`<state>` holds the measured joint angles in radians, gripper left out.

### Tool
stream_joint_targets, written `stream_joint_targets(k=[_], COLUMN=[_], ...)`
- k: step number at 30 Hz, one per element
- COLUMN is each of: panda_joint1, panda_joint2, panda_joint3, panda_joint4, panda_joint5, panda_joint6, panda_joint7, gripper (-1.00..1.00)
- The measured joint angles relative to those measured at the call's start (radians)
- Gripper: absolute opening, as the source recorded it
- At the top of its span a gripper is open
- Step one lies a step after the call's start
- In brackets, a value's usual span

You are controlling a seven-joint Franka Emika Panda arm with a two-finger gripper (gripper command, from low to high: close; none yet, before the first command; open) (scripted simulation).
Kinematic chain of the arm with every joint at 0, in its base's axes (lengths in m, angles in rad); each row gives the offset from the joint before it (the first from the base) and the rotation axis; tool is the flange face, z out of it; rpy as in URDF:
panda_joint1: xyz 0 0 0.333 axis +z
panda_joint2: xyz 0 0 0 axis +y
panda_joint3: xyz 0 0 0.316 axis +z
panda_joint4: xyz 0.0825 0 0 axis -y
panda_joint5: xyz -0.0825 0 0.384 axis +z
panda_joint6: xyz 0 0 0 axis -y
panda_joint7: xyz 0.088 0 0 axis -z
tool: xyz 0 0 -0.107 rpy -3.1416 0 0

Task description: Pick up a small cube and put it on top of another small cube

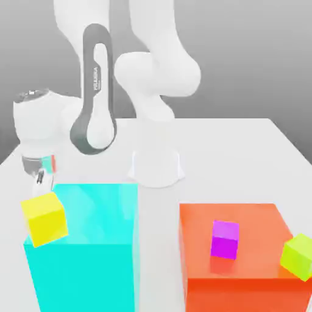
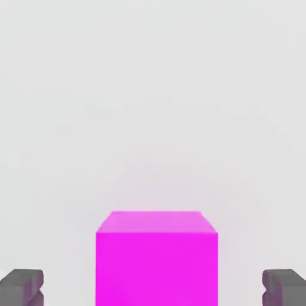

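Four small cubes: one yellow cube, two magenta cubes and one lime-green cube. Two large blocks on the white surface: one cyan block, one orange-red block. One white robot arm.

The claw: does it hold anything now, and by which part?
Nothing is held. The claw is open, and a magenta cube sits between its fingers untouched.

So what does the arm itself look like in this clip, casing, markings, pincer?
The arm has glossy white rounded casings. One link carries a dark grey oval band with small white lettering, too small to read for certain. The pincer has dark grey blocky fingertips. No cables are visible.
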<state>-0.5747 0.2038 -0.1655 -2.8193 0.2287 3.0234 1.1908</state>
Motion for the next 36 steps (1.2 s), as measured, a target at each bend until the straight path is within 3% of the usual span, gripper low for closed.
stream_joint_targets(k=[2,3,11,17,22,28,36], panda_joint1=[-0.06,-0.084,-0.077,0.001,-0.006,-0.029,0.108], panda_joint2=[0.048,0.069,0.058,-0.08,-0.179,-0.107,-0.136], panda_joint3=[0.068,0.095,0.085,-0.032,-0.055,-0.061,0.032], panda_joint4=[0.008,0.011,0.009,-0.017,-0.027,0.165,0.455], panda_joint5=[0.03,0.042,0.028,-0.124,-0.223,-0.246,-0.201], panda_joint6=[0.039,0.057,0.049,-0.058,-0.152,-0.285,-0.606], panda_joint7=[-0.022,-0.03,-0.019,0.091,0.162,0.124,0.163], gripper=[0.0,-1.0,-1.0,-1.0,-1.0,-1.0,-1.0])
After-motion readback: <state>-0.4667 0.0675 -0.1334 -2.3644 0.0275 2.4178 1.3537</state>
